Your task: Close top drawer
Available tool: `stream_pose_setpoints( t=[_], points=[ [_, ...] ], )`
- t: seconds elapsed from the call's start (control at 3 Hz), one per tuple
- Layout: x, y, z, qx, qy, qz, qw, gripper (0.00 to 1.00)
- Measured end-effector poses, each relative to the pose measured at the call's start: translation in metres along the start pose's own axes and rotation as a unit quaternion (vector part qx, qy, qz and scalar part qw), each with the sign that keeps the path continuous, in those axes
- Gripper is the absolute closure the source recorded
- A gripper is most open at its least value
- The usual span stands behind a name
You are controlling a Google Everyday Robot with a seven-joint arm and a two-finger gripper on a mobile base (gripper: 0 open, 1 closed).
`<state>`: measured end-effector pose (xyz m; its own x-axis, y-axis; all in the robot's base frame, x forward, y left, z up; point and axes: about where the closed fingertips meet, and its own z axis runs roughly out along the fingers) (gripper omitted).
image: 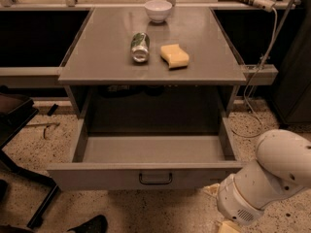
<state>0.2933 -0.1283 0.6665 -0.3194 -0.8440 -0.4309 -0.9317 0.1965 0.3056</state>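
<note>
The top drawer [150, 149], a wide shallow grey tray, stands pulled well out beneath the desk's [204, 47] front edge, dark loop handle [155, 178] centred on its flat front. The gripper [212, 189], seemingly half-hidden, sits by that front's right end.

Dim warm overhead light, shadowed recess [155, 111], gripper [218, 208] pale at lower right.

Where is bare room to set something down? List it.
Bare: tabletop left of the can, right of the sponge; the whole drawer floor. Crowded: middle, around bowl, can, sponge. The gripper sits off the drawer's right front corner.
</note>
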Motion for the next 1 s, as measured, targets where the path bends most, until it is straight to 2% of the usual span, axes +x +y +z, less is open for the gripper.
stream_pose_setpoints(
  t=[0.33, 0.67, 1.0],
  points=[
    [-0.004, -0.018, -0.001, 0.025, -0.005, -0.016, 0.9995, 0.00],
    [-0.016, -0.048, -0.001, 0.051, -0.011, -0.040, 0.9978, 0.00],
    [-0.026, -0.070, -0.003, 0.066, -0.022, -0.056, 0.9960, 0.00]
  ],
)
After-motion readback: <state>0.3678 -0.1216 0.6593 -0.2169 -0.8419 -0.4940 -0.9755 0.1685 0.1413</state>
